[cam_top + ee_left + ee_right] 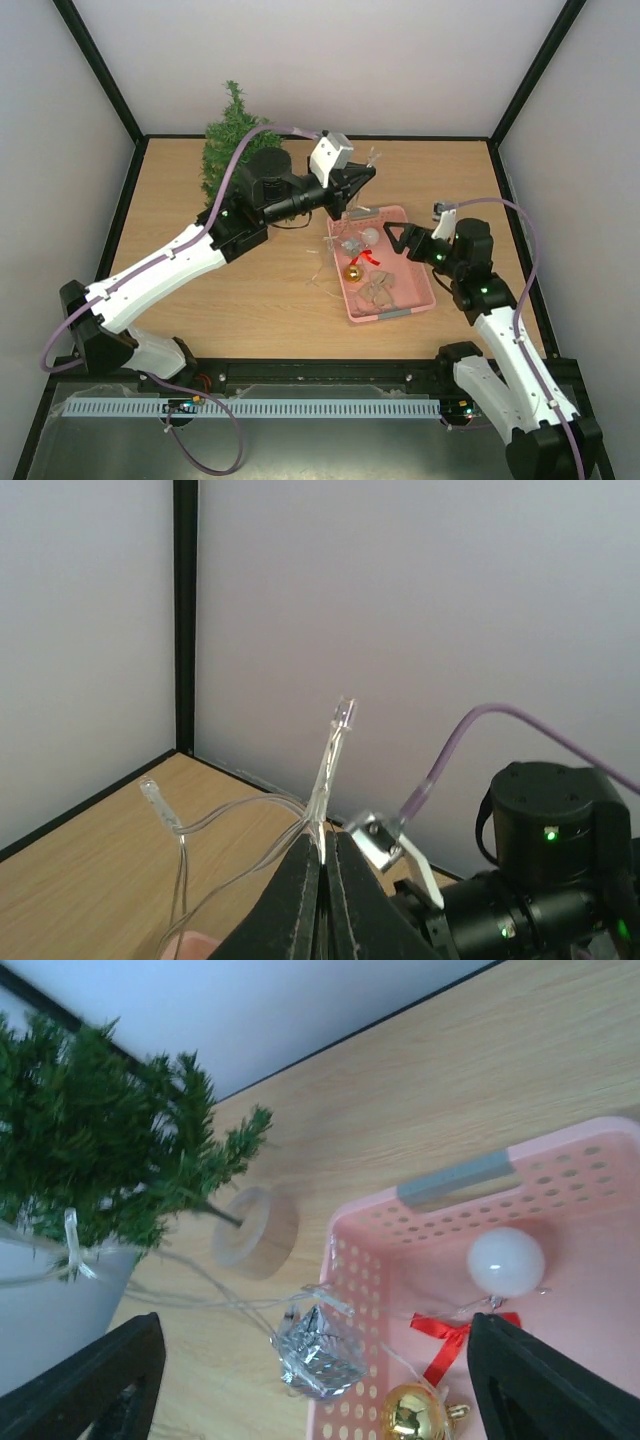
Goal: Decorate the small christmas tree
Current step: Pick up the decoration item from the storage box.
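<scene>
Wooden table (250, 290), white walls, two arms by a pink basket (420, 305).
Top: the tree (228, 140) stands at the far left corner. The left gripper (368, 177) is raised near the basket's far edge, and the right gripper (390, 238) is over the basket. Left wrist: jaws pressed together on a clear light string (325, 770) (two tiny bulbs show). Right wrist: fingers spread wide above a white ball (506, 1261), red bow (450, 1335) and gold bauble (417, 1412). The tree's round base (255, 1232) sits just beside the basket.

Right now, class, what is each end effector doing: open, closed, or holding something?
Left end effector: closed on the clear light string.
Right end effector: open, holding nothing.
</scene>
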